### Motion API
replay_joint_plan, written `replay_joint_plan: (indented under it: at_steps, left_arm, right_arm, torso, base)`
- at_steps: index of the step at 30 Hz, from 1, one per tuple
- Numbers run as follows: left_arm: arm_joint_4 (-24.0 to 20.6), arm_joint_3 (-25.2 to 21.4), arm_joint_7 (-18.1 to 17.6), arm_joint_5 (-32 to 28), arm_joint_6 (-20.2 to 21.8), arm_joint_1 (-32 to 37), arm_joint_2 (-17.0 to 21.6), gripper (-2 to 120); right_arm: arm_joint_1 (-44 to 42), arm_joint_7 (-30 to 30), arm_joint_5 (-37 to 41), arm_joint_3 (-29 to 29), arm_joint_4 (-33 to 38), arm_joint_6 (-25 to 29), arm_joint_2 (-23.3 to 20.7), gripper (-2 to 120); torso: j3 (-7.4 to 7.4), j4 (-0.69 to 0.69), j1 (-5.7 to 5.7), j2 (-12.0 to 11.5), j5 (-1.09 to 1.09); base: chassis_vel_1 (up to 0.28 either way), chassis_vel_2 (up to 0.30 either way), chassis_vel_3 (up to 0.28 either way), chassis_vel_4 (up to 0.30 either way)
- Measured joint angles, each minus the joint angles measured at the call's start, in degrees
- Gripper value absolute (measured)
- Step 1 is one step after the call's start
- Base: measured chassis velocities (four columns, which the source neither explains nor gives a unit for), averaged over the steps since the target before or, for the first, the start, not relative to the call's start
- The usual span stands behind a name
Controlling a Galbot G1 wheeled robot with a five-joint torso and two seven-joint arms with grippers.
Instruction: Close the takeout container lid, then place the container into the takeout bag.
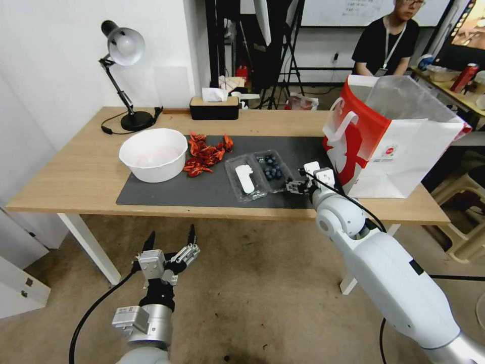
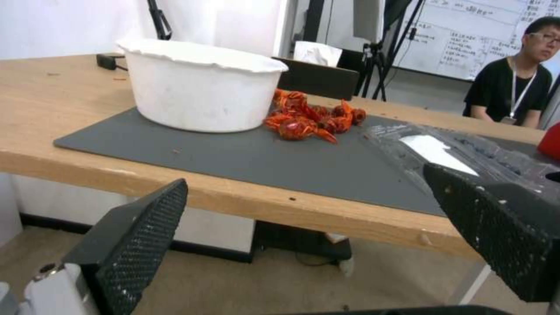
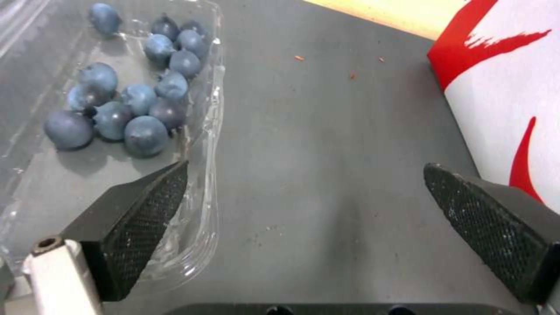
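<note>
The head camera looks forward and down from above the near edge of the table (image 1: 76,177), taking in the whole grey mat (image 1: 202,189). The left wrist camera sits low, just above table height, facing across the mat (image 2: 262,162) past the white bowl (image 2: 198,87). The right wrist camera hangs close over the mat (image 3: 327,131), looking down at the blueberries (image 3: 122,100), which the head view also shows (image 1: 272,168).

The takeout container (image 1: 259,176) lies open and flat on the dark mat, its two clear halves side by side. The lid (image 1: 245,178), on the left, bears a white oblong label; the right half holds dark blueberries (image 3: 125,105). The takeout bag (image 1: 391,141) stands upright just to the right, mouth open, silvery inside.
</note>
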Motion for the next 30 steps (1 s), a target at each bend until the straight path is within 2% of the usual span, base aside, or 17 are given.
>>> replay_joint_plan:
  at_steps: [20, 30]
  left_arm:
    - [0.21, 0.11, 0.14, 0.28, -0.98, 0.05, 0.02, 100]
    - [-0.16, 0.12, 0.25, 0.34, -1.52, 0.27, -0.06, 100]
  right_arm:
    - [-3.5, 0.95, 2.13, 1.68, 4.09, -0.05, -0.65, 100]
    - [-6.44, -1.44, 1.87, 6.11, 7.86, 1.23, 0.54, 100]
  torso:
    - [0.0, 0.0, 0.0, 0.0, 0.0]
    - [0.0, 0.01, 0.0, 0.0, 0.0]
  base:
    - [0.0, 0.0, 0.0, 0.0]
    - [0.0, 0.0, 0.0, 0.0]
